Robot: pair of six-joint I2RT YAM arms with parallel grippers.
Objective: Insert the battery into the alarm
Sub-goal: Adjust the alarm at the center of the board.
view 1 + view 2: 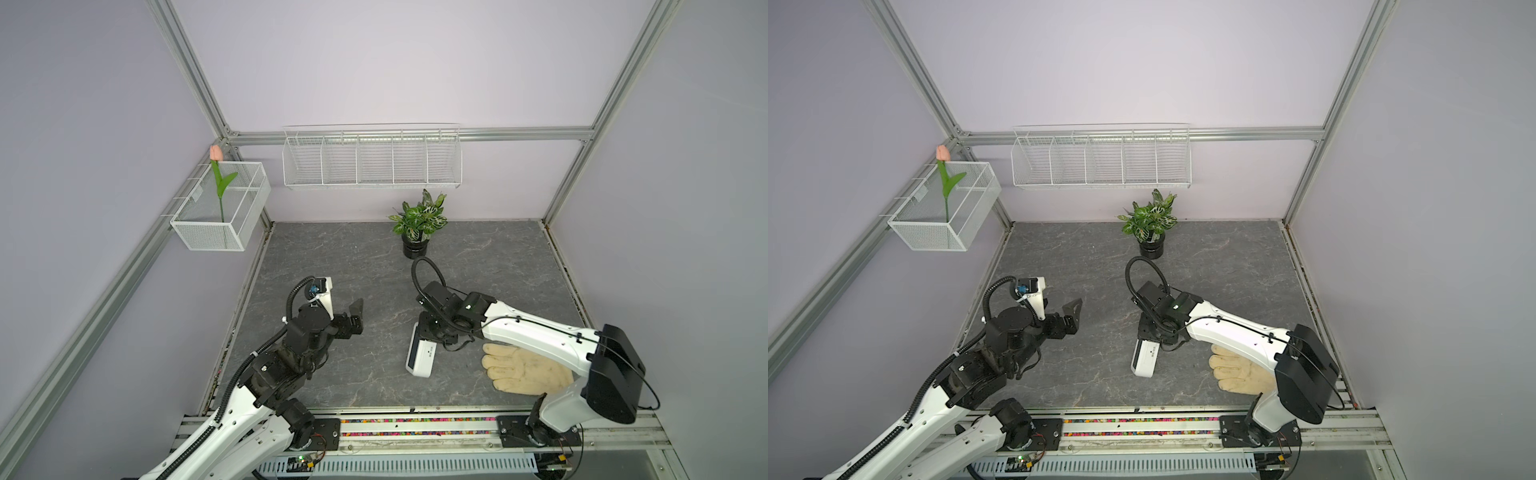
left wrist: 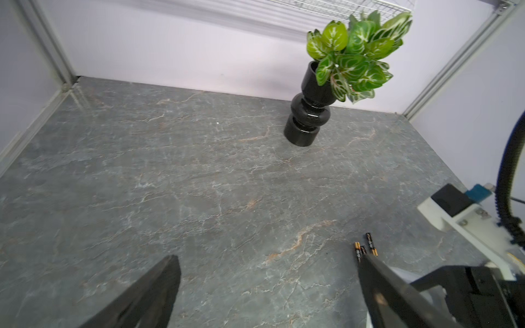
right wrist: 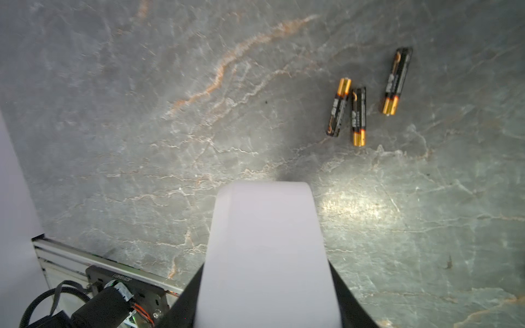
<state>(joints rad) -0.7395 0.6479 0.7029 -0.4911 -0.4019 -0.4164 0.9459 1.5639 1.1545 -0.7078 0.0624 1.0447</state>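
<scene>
The alarm is clamped between the right fingers, mid-surface, near a glove. The left fingers stand wide apart, empty. Three batteries lie beyond the alarm, hidden in both top views. Right fingertips hidden behind the alarm. Cannot tell whether it touches the surface.

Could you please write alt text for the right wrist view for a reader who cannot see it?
The right end effector grips a white alarm between its black fingers. Beyond it, three black-and-gold batteries lie on the grey marbled table, two close together and one apart.
</scene>
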